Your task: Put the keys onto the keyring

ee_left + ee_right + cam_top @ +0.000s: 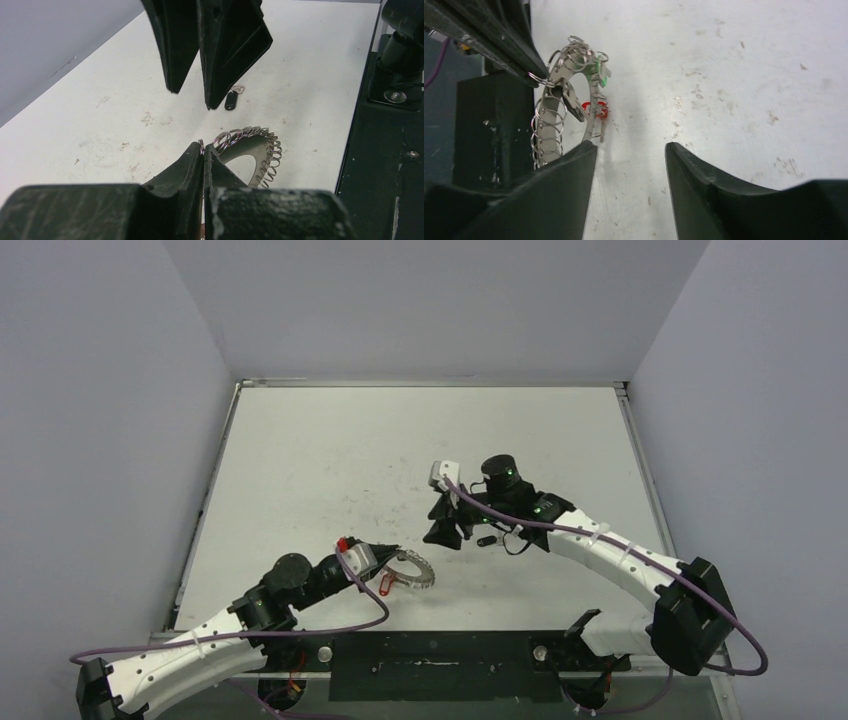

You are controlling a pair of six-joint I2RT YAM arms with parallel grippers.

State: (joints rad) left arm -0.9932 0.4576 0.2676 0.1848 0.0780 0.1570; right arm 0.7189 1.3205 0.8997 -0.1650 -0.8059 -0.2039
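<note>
Toward the near middle of the table [330, 460]: one key [230, 101], lying flat and loose on the white surface. Just beside the right gripper [630, 147], at about 3 o'clock of its fingertips in the top view, touching neither finger. Black plastic head with a small silver end at the far tip. Long axis running 7 to 1 o'clock in the left wrist view. Tiny against the fingers above it. Right gripper spread, nothing between the jaws, tips well above the table. Second key not made out with certainty: a piece among the loops in the right wrist view is too small to name. Keyring [257, 147] at 7 o'clock of the right gripper in the top view, near the loose key but apart from it. Flat grey metal ring, outer edge frilled with many small wire loops [546, 125], a green tag [599, 70] and another small piece [599, 111] on it. Left gripper [204, 151] pressed together, pinching the keyring by its looped edge. Right arm clearly the nearer to the loose key. Judged next: a drop and pinch on the black head, then a carry toward 7 o'clock to the held ring.
</note>
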